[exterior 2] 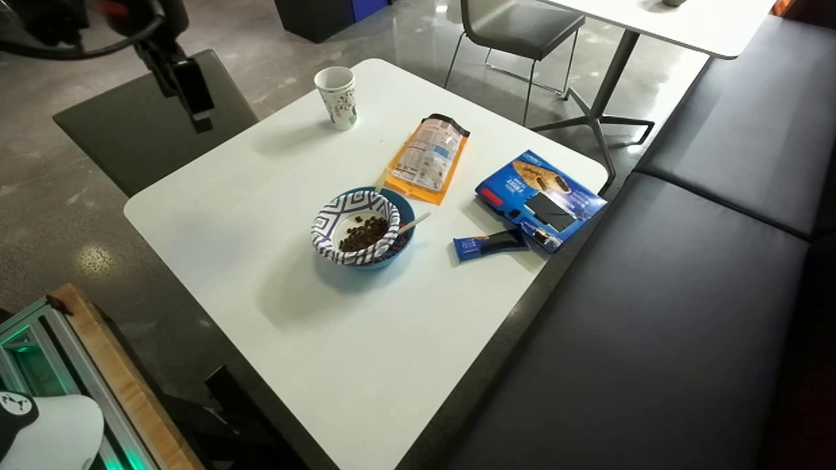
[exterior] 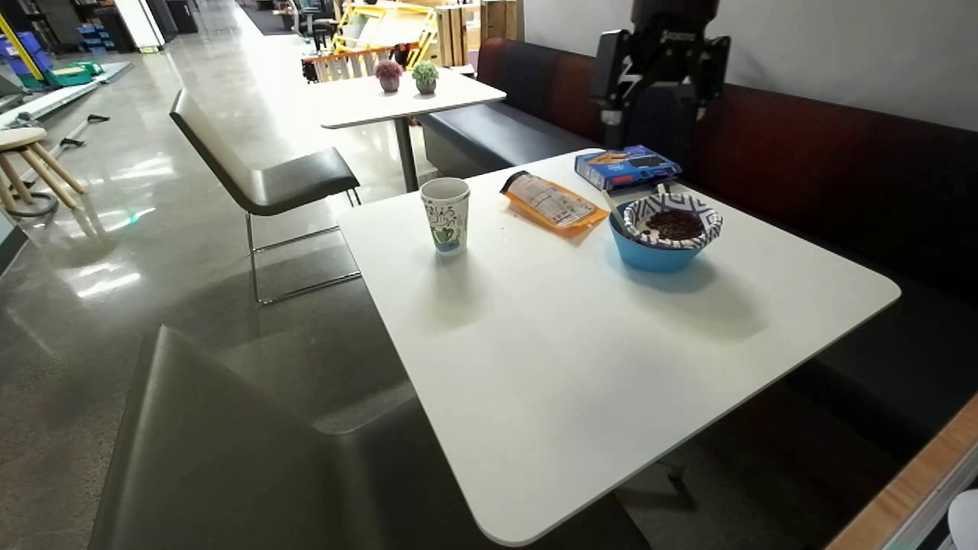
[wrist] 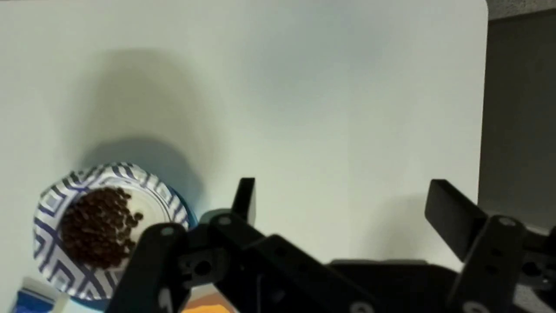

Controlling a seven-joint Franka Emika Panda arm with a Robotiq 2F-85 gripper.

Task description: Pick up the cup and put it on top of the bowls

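The cup (exterior: 445,218) is a white tapered paper cup with a greenish print. It stands upright near the table's edge and also shows in an exterior view (exterior 2: 339,101). The bowls are a light-blue bowl (exterior: 657,258) and a white-and-dark patterned paper bowl (exterior 2: 326,232) resting tilted in it, holding brown pieces. In the wrist view the patterned bowl (wrist: 45,226) lies at lower left; the cup does not show there. My gripper (wrist: 341,187) is open and empty, high above the table. It also shows in both exterior views, at the top (exterior: 655,114) (exterior 2: 204,124).
An orange pouch (exterior: 554,205) lies between cup and bowls. A flat blue box (exterior 2: 542,199) and a blue wrapped bar (exterior 2: 490,245) lie near the bench (exterior 2: 659,313). Light utensil handles (exterior 2: 415,223) stick out of the bowls. Chairs (exterior: 267,183) stand beside the table (exterior: 565,382).
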